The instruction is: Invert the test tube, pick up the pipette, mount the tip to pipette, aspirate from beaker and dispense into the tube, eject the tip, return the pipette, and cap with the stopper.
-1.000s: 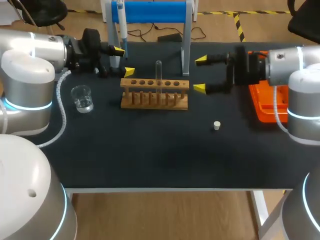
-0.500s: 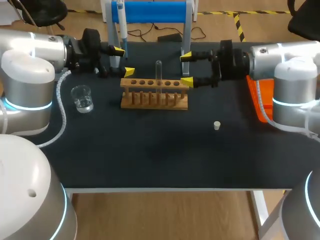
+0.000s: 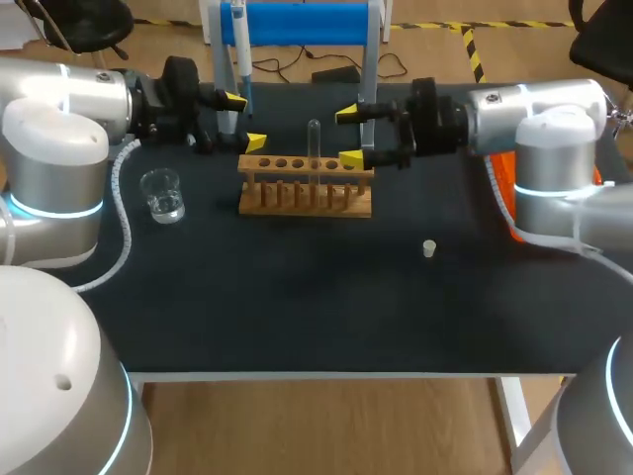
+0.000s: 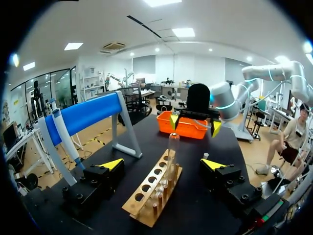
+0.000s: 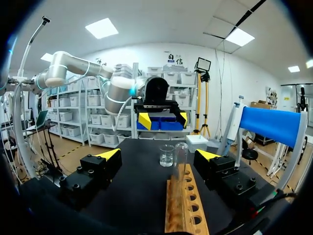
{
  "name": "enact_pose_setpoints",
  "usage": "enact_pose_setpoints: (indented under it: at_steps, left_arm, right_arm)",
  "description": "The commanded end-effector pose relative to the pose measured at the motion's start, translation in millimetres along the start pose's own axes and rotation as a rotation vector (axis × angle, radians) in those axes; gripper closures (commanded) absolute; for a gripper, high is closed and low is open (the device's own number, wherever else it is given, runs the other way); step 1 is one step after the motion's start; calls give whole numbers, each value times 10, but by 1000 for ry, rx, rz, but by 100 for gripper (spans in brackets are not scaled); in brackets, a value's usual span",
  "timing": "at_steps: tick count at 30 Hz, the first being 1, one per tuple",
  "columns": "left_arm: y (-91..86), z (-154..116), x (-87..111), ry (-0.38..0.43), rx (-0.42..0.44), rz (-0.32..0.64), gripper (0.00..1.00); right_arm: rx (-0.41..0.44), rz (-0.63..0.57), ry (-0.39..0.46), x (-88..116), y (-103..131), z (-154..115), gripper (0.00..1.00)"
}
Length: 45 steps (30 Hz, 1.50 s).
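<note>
The right gripper (image 3: pixel 349 137) is released, its two fingers spread wide with nothing between them. It lies level over the right end of the rack (image 3: pixel 307 186), pointing left. The tube (image 3: pixel 315 139) stands just left of its tips, apart from both fingers. In the right wrist view the tube (image 5: pixel 180 161) rises ahead of the gripper (image 5: pixel 158 155), nearer one finger than the other and touching neither.

The tube is upright in a middle hole of the rack's far row. Its top end looks rounded.

The left gripper (image 3: pixel 245 121) is released too and holds nothing. It lies level at the far left of the rack, pointing right, so the two grippers face each other along the rack. From the left wrist the rack (image 4: pixel 151 191) runs away between the spread fingers of that gripper (image 4: pixel 162 164) toward the right gripper (image 4: pixel 194 125).

The pipette (image 3: pixel 238 45) hangs on the left post of the blue stand (image 3: pixel 297 22), at the far edge of the table (image 3: pixel 297 307), just beyond the left gripper. The beaker (image 3: pixel 162 194) sits left of the rack and nearer, well apart from both grippers. The stopper (image 3: pixel 429 248) lies on the table to the near right of the rack. An orange tray (image 4: pixel 183 126) stands at the right of the table, partly under the right arm.
</note>
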<state>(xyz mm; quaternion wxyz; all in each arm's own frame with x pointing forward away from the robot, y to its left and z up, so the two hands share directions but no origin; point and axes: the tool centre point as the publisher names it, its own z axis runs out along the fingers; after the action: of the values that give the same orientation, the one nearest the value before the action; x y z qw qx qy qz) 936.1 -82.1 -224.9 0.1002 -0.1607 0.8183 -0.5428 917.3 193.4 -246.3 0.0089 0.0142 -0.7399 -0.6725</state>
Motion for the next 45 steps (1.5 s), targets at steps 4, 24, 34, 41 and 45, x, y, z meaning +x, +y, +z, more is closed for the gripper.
enact_pose_setpoints:
  at_steps: [4,24,34,41,45]
  left_arm:
    - [3,-3,0,1,2,0,0]
    - [3,-3,0,1,2,0,0]
    - [3,-3,0,1,2,0,0]
    - [3,-3,0,1,2,0,0]
    - [3,-3,0,1,2,0,0]
  right_arm:
    - [-3,14,15,-128,-115,138,0]
    - [-39,30,14,-324,-262,390,0]
    - [-59,36,6,-363,-294,438,0]
    - [-63,35,5,-374,-302,469,13]
    - [-67,38,3,-378,-301,481,52]
